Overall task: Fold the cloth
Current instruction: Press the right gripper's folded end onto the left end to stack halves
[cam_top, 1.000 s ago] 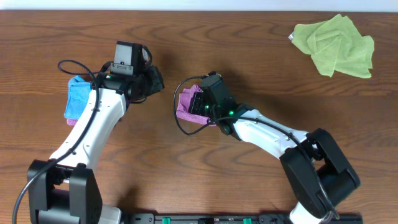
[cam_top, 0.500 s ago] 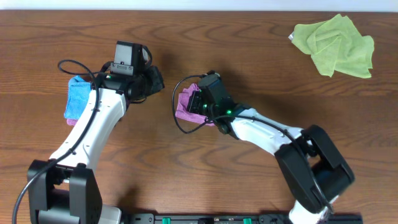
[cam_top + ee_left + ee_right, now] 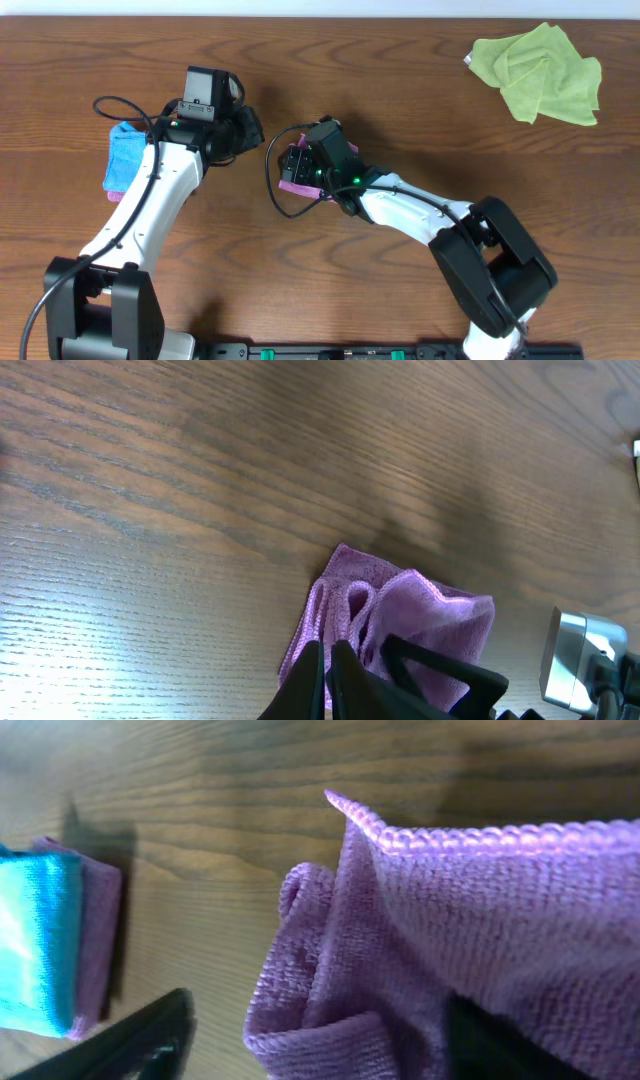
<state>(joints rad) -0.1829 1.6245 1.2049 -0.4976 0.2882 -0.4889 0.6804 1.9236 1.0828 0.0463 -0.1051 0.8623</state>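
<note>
Sliding left across the wooden table (image 3: 400, 80) in the past second, my right claw (image 3: 297, 163) has carried the purple cloth (image 3: 292, 186) with it toward my left arm, which has held its place. From overhead only a strip of that cloth shows at the near edge of the claw and bits beyond its far side; the claw covers the rest.

My right wrist camera shows the purple cloth (image 3: 480, 900) bunched into soft rolls, one hemmed corner pointing up and away. My right claw (image 3: 320, 1030) is spread: one finger (image 3: 490, 1040) rests on the fabric, the other (image 3: 140, 1035) stands off it over bare wood, a gap between it and the rolled edge.

My left claw (image 3: 250, 128) hangs just left of the cloth, its fingertips (image 3: 312, 665) drawn together on nothing, the crumpled purple cloth (image 3: 420, 620) lying just beyond them.

At the table's left, a folded blue cloth (image 3: 122, 158) lies on another folded purple one (image 3: 95, 940). A rumpled green cloth (image 3: 540, 72) sits well apart at the far right corner.
</note>
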